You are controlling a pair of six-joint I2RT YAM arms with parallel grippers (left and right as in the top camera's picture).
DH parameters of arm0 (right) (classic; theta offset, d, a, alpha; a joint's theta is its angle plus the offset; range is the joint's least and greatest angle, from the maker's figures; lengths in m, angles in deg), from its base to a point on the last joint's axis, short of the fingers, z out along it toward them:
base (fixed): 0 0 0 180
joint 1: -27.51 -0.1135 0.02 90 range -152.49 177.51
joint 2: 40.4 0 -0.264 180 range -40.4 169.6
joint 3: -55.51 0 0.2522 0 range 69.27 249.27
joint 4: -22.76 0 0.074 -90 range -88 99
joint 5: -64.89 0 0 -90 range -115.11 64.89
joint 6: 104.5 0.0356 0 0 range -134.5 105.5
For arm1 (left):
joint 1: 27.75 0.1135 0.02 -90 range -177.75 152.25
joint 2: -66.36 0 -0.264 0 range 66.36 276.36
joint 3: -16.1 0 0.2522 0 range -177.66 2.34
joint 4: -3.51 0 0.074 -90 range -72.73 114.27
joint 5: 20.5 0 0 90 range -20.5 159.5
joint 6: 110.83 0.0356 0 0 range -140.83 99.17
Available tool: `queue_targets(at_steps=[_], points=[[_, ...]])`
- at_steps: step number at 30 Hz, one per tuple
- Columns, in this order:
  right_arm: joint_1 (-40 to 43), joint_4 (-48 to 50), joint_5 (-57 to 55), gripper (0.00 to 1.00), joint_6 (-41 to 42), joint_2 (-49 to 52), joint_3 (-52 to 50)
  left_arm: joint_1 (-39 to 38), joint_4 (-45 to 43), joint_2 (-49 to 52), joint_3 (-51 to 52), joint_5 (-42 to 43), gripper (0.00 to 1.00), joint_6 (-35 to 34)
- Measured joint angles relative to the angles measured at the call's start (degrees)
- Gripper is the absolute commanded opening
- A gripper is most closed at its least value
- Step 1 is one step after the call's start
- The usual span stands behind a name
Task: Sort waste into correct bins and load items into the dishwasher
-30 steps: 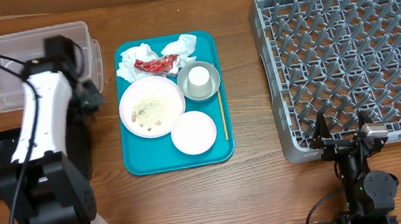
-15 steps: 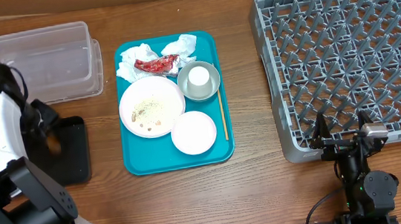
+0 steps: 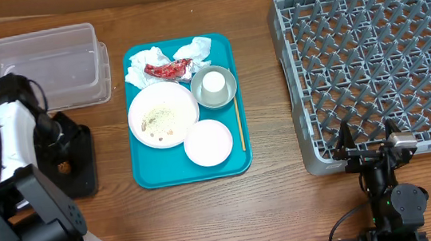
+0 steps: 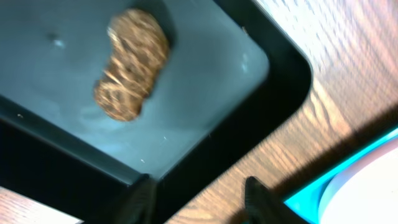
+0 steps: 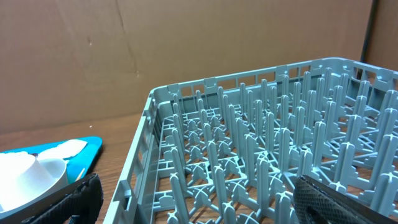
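Brown lump (image 4: 130, 62) lies in the black tray (image 4: 205, 124) under the parted, empty left fingers (image 4: 256, 191), which could clip its rim if swung away low; right fingers (image 5: 336, 200) stand wide beside the dish rack (image 5: 249, 174).

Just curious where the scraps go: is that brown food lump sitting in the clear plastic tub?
No, the brown food lump lies inside the black tray, as the left wrist view shows.

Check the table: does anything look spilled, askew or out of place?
Nothing is spilled or broken, but crumbs are scattered on the white plate, and crumpled napkins and a red wrapper lie on the teal tray. A brown lump sits alone in the black tray.
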Motion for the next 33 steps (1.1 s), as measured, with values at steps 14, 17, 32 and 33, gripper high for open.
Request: queue_targets(at_steps=[14, 17, 32, 33], points=[[0.0, 0.0, 0.0, 1.0, 0.0, 0.0, 0.0, -1.9, -9.2, 0.0, 10.6, -5.0, 0.04, -2.2], [0.0, 0.0, 0.0, 1.0, 0.0, 0.0, 0.0, -1.9, -10.1, 0.0, 12.8, -4.9, 0.04, -2.2], [0.0, 0.0, 0.0, 1.0, 0.0, 0.0, 0.0, -4.2, -9.7, 0.0, 13.8, -1.3, 0.04, -2.2], [0.0, 0.0, 0.0, 1.0, 0.0, 0.0, 0.0, -4.2, -9.5, 0.0, 13.8, -1.1, 0.04, -2.2]])
